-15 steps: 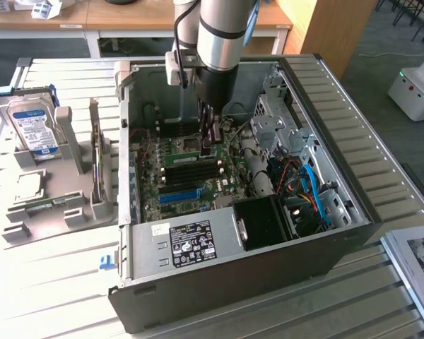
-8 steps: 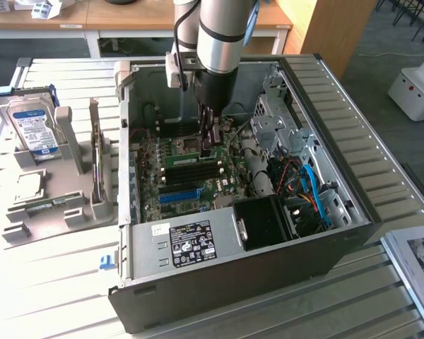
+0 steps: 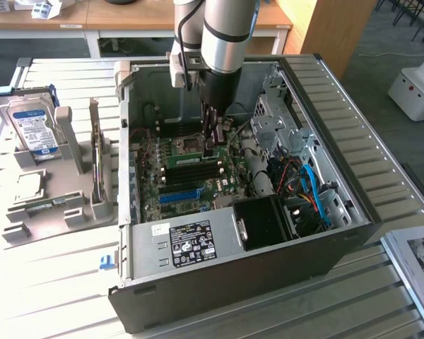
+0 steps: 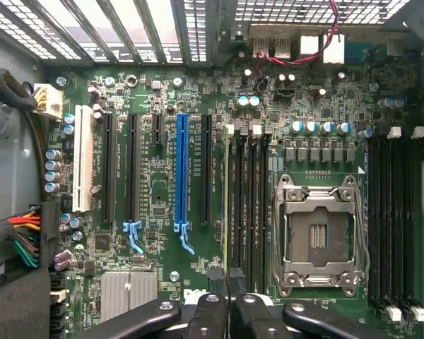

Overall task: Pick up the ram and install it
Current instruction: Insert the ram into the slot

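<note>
Exterior view's left: a silver hard drive (image 3: 34,127) with a blue label stands in a grey fixture (image 3: 56,205) on the table (image 3: 49,282). Its print is too small to read.

Centre: open tower case (image 3: 268,282), arm reaching inside. The black power-supply label (image 3: 191,244) carries white print, not legible.

Step in hand, as I judge it: insertion. The ram (image 4: 228,198) is held on edge above the memory slots, between the long blue slot (image 4: 184,169) and the CPU socket (image 4: 318,233). The end effector (image 4: 225,282) is all but closed, with a fingertip on either side of the stick's top edge at one end. This looks like a pinch on the ram.

Next move calls for a straight push into the slot with the stick kept upright, until the white end latches (image 4: 230,129) close. Cannot tell the latch state.

Board silkscreen: a white mark (image 4: 186,292) reads like "DELL"; the rest is illegible.
</note>
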`<state>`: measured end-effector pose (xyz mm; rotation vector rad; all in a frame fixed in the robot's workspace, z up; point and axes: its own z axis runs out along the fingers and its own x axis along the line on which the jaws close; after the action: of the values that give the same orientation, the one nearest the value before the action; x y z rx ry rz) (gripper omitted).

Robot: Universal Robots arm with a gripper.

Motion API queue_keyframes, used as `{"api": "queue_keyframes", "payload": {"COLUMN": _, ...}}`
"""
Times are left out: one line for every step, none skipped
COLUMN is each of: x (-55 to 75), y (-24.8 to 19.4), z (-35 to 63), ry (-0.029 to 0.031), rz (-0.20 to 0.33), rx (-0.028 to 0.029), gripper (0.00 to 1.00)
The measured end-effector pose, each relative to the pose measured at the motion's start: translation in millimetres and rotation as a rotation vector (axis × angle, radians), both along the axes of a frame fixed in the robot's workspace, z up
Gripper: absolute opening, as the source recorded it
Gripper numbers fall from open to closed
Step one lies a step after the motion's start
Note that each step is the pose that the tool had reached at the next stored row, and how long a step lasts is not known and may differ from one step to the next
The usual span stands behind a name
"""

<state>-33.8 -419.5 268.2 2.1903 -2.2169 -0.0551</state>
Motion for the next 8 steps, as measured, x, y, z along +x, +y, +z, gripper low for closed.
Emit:
{"api": "queue_keyframes", "payload": {"x": 0.0, "y": 0.0, "z": 0.0, "ry": 0.0, "rz": 0.0, "rx": 0.0, "gripper": 0.12}}
{"api": "queue_keyframes", "payload": {"x": 0.0, "y": 0.0, "z": 0.0, "ry": 0.0, "rz": 0.0, "rx": 0.0, "gripper": 0.12}}
{"api": "queue_keyframes", "payload": {"x": 0.1, "y": 0.1, "z": -0.2, "ry": -0.0001, "rz": 0.0, "rx": 0.0001, "gripper": 0.12}}
{"api": "queue_keyframes", "payload": {"x": 0.1, "y": 0.1, "z": -1.0, "ry": -0.0001, "rz": 0.0, "rx": 0.0002, "gripper": 0.12}}
{"api": "queue_keyframes", "payload": {"x": 0.1, "y": 0.1, "z": -2.2, "ry": 0.0, "rz": 0.0, "rx": 0.0001, "gripper": 0.12}}
{"api": "queue_keyframes", "payload": {"x": 0.0, "y": 0.0, "z": -3.5, "ry": 0.0, "rz": 0.0, "rx": 0.0, "gripper": 0.12}}
{"api": "queue_keyframes", "payload": {"x": 0.0, "y": 0.0, "z": -4.9, "ry": 0.0, "rz": 0.0, "rx": 0.0, "gripper": 0.12}}
{"api": "queue_keyframes", "payload": {"x": 0.0, "y": 0.0, "z": -6.3, "ry": 0.0, "rz": 0.0, "rx": 0.0, "gripper": 0.12}}
